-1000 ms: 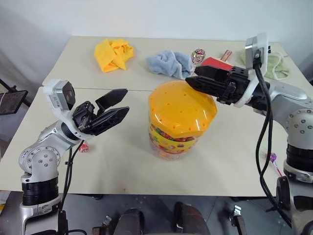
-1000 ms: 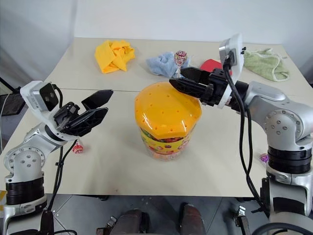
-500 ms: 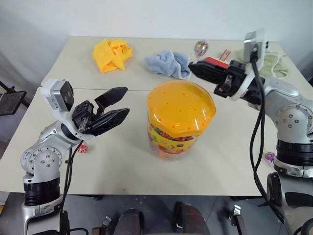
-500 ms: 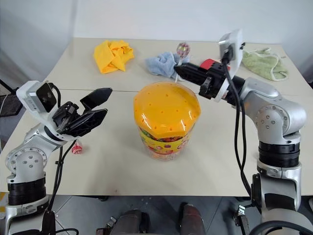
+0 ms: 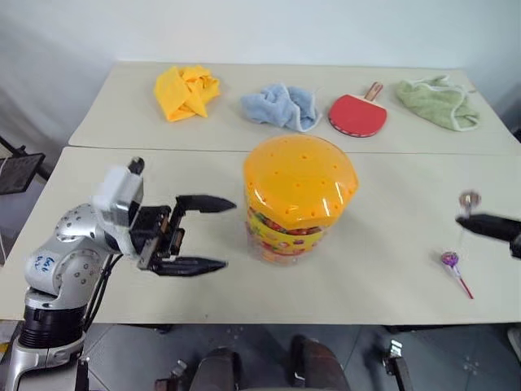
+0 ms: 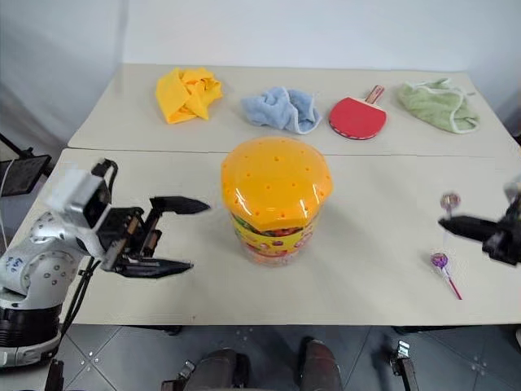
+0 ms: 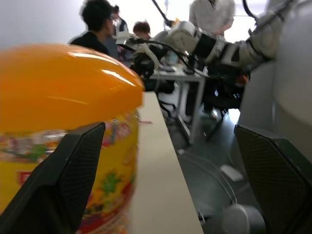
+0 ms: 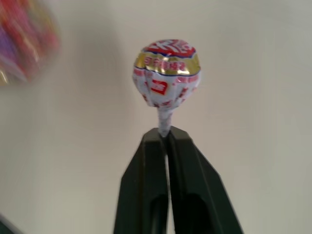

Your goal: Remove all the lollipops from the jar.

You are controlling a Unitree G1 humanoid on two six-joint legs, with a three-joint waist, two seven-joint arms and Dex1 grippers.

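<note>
The jar (image 5: 299, 199) sits mid-table (image 5: 383, 269) — cloths (image 5: 188, 90) and a paddle (image 5: 356, 112) lie behind it. A lollipop (image 5: 453, 265) lies far right — near the edge.

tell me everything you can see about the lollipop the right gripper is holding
The lollipop has a small round head in a shiny white wrapper with red marks and a gold band, the wrapper twisted tight below the head. Its thin stick is pinched between the shut black fingers of the right gripper, head sticking out past the fingertips. It hangs above the beige table, near a purple lollipop lying there.

Silver arm (image 5: 61, 265) w/ blk cable, blk fingers (image 5: 203, 204).
</note>
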